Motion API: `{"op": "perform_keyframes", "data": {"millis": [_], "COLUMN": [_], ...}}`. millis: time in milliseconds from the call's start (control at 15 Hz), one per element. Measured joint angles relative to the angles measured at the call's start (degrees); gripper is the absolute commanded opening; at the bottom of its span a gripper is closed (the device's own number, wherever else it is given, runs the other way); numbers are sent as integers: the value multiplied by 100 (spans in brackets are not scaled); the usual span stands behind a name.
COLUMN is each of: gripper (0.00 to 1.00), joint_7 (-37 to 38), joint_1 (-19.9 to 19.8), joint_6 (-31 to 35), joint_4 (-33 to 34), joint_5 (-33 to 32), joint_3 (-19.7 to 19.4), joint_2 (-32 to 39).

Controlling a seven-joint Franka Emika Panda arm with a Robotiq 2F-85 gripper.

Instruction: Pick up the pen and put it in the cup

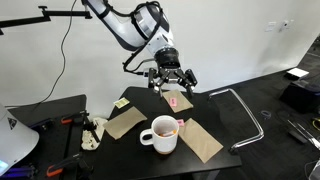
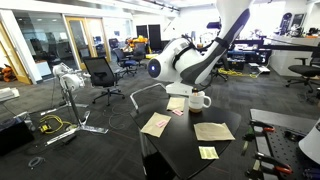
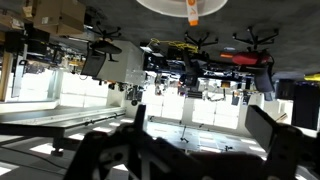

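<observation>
Lowest in an exterior view, at centre: the cup (image 1: pixel 160 134), upright on the black table (image 1: pixel 146 107), with the pen (image 1: pixel 181 123) standing inside it, orange end against the right of the rim. Higher in the frame and well apart from the cup, the gripper (image 1: pixel 172 86), hanging with fingers spread wide, holding nothing. Much the same in the wrist view: cup (image 3: pixel 160 5) and pen (image 3: pixel 193 10) at the top edge, dark fingers (image 3: pixel 135 135) far apart at the bottom. Around the cup, one brown paper sheet (image 1: pixel 125 122) just left, a second sheet (image 1: pixel 200 140) just right, a third sheet (image 1: pixel 180 100) beyond, under the gripper, bearing a pink piece (image 1: pixel 172 101). Further left, a yellow note (image 1: pixel 121 103). Counted: one cup, one pen, three sheets, one note, two pink pieces.
</observation>
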Motion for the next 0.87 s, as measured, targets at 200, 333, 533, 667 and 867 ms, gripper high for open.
{"op": "perform_keyframes", "data": {"millis": [200, 333, 533, 667, 867], "gripper": [100, 100, 100, 100, 100], "joint_7": [-181, -306, -435, -537, -560], "joint_1": [0, 0, 0, 0, 0], "joint_6": [-90, -103, -104, -103, -103], "joint_4": [92, 150, 208, 228, 239], "joint_5": [2, 4, 4, 4, 4], "joint_3": [32, 49, 73, 122, 185], "joint_2": [-311, -532, -808, -933, -984]}}
